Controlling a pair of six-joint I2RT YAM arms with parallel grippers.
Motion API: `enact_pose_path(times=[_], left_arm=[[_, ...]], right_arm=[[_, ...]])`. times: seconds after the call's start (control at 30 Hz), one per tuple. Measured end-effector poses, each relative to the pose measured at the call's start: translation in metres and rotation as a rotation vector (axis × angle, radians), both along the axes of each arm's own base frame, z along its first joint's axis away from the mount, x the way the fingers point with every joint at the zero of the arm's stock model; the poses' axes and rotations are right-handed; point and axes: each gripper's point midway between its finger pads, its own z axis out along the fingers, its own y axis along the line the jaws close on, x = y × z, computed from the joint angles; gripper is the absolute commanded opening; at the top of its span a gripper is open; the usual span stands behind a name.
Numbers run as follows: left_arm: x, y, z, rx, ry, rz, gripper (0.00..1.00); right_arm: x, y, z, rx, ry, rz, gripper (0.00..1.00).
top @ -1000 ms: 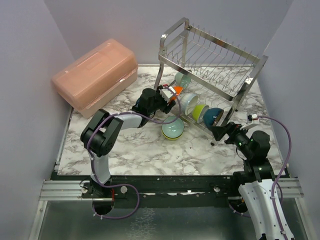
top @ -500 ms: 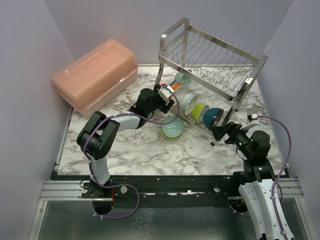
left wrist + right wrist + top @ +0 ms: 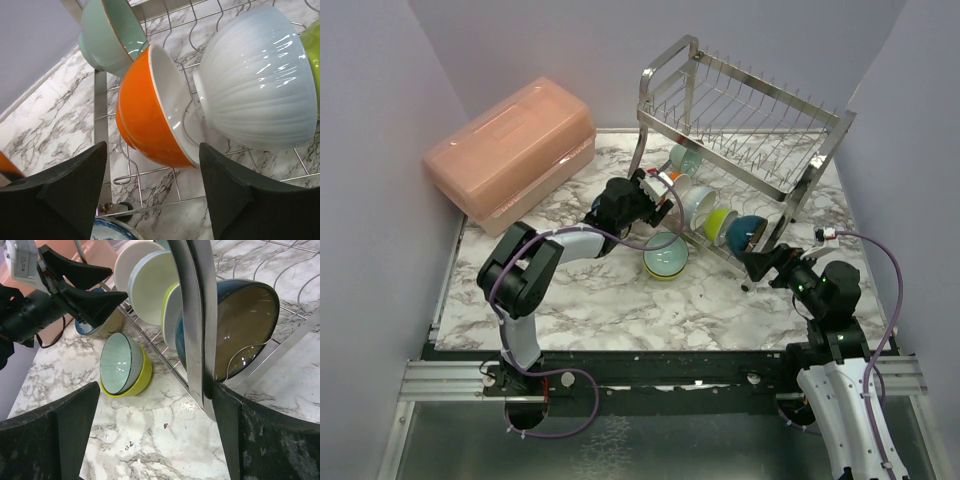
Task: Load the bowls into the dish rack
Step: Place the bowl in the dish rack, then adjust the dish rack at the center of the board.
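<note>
Two-tier steel wire rack [image 3: 750, 110] stands at the far right of the table [image 3: 600, 290]. Its lower tier holds, on edge, a mint bowl [image 3: 107, 35], orange bowl [image 3: 145, 120], white bowl [image 3: 260, 85], lime bowl [image 3: 720, 222] and teal bowl [image 3: 245, 325]. Nested bowls [image 3: 122, 365] lie on the table just in front. Left gripper [image 3: 152, 145]: jaws well apart, empty, facing the orange bowl. Right gripper [image 3: 156, 385]: jaws spread wide, empty, close to the rack's front corner.

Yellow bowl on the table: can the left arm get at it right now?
Not freely. The left gripper is open and empty, and the yellow bowl lies close beside it, but a pale blue-green bowl sits inside it.
</note>
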Motion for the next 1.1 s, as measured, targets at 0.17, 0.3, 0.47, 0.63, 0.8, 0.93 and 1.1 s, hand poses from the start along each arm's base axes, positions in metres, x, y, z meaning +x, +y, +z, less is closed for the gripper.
enact_pose_path(times=[0.17,0.3,0.47,0.63,0.8,0.93,1.1], left_arm=[[-0.008,0.010,0.012,-0.017,-0.006,0.037,0.85],[-0.022,0.019,0.045,-0.085,-0.028,0.050,0.90],[-0.044,0.028,0.066,-0.186,-0.001,0.059,0.97],[-0.068,0.039,0.048,-0.248,0.107,0.088,0.96],[-0.073,0.047,0.033,-0.274,0.176,0.142,0.95],[-0.069,0.052,0.031,-0.287,0.204,0.195,0.93],[-0.048,0.051,0.038,-0.305,0.218,0.237,0.88]], right_arm=[[0.000,0.000,0.000,0.000,0.001,0.000,0.97],[0.000,0.000,0.000,0.000,0.001,0.001,0.96],[0.000,0.000,-0.001,0.001,0.004,0.003,0.92],[0.000,0.001,-0.001,0.000,0.004,0.010,0.89],[-0.003,0.012,-0.002,0.010,0.013,0.081,0.81],[-0.008,0.023,-0.002,0.026,0.024,0.158,0.76],[-0.015,0.032,-0.004,0.041,0.021,0.226,0.69]])
